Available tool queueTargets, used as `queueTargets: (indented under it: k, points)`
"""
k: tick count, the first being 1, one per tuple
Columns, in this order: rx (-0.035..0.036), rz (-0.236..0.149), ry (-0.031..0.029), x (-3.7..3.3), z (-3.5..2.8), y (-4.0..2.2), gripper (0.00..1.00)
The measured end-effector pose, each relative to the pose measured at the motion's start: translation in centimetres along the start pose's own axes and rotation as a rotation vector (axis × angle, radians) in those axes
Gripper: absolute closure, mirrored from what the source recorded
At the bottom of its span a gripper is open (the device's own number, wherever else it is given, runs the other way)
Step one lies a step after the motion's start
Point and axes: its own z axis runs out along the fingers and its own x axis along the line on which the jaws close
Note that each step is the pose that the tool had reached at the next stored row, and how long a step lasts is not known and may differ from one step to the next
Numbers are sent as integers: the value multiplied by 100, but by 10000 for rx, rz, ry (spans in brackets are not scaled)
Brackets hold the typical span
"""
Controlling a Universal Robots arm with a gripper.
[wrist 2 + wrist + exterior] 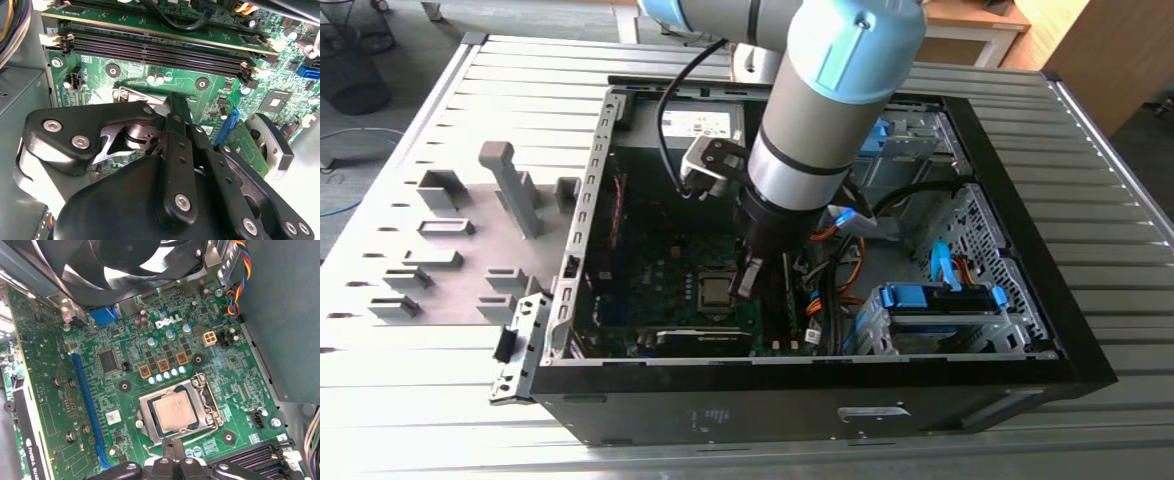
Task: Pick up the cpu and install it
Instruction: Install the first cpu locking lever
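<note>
Silvery-grey metal tops the cpu (pixel 173 411), which lies flat inside the metal-framed socket (pixel 207 401) on the green motherboard (pixel 230 390) in the first wrist view. The end effector (pixel 172 446) hangs just beside the socket's edge, its fingers drawn close together with nothing held between them. Around the socket sit small round capacitors (pixel 162 365), a long blue slot (pixel 90 405) and a black fan (pixel 125 265). In the exterior view the arm (pixel 821 120) reaches down into the open black computer case (pixel 1014 370), with grey holder blocks (pixel 440 225) on the slatted tabletop (pixel 1121 200) beside it. White lettering on the board goes unread.
</note>
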Motion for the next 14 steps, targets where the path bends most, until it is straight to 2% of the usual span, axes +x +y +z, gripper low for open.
queueTargets:
  k: [14]
  points:
    - [79, 0, -27, 7, 16, 35, 89]
